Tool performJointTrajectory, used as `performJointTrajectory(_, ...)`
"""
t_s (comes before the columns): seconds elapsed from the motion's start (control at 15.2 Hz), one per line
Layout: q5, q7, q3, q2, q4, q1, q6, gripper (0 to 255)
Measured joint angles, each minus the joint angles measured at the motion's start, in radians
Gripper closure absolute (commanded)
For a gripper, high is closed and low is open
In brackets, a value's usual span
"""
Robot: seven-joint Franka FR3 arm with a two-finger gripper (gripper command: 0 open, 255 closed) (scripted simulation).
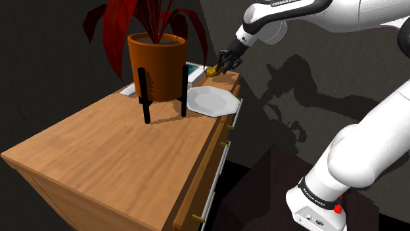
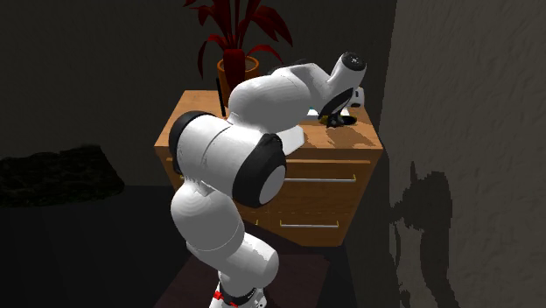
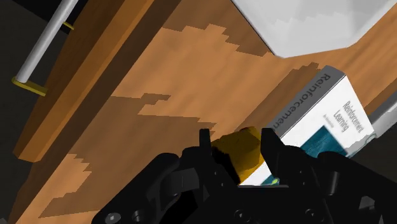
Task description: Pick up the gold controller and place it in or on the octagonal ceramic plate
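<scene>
One hold, from shoulder: clamps controller (image 1: 213,69) in gripper (image 1: 222,64) just past plate (image 1: 211,101), beside book (image 1: 194,71), seemingly ready for carrying across. From second exterior: hangs low over dresser (image 2: 363,136). At wrist: pinches controller between part-closed fingers (image 3: 270,153), plate close ahead.

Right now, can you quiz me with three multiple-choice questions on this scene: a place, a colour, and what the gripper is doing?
1. Where is the plate?
A. on the floor
B. on the dresser, beside the pot
C. in a drawer

2. What colour is the plate?
A. white
B. gold
C. black

3. The gripper is:
A. open over the plate
B. shut on nothing
C. shut on the controller

Answers:
1. B: it lies on the wooden top by the pot's stand.
2. A: it is drawn plain white.
3. C: the wrist view shows the gold piece clasped.
</scene>
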Motion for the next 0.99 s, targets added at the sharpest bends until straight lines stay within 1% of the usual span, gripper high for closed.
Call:
performJointTrajectory(0.46,-0.024,0.036,0.002,-0.012,0.074,-0.003,-0.081,255)
performJointTrajectory(0.79,-0.058,0.121,0.056,-0.122,-0.032,0.014,-0.063,255)
performJointTrajectory(0.99,-0.076,0.195,0.109,-0.206,-0.114,0.028,-0.047,255)
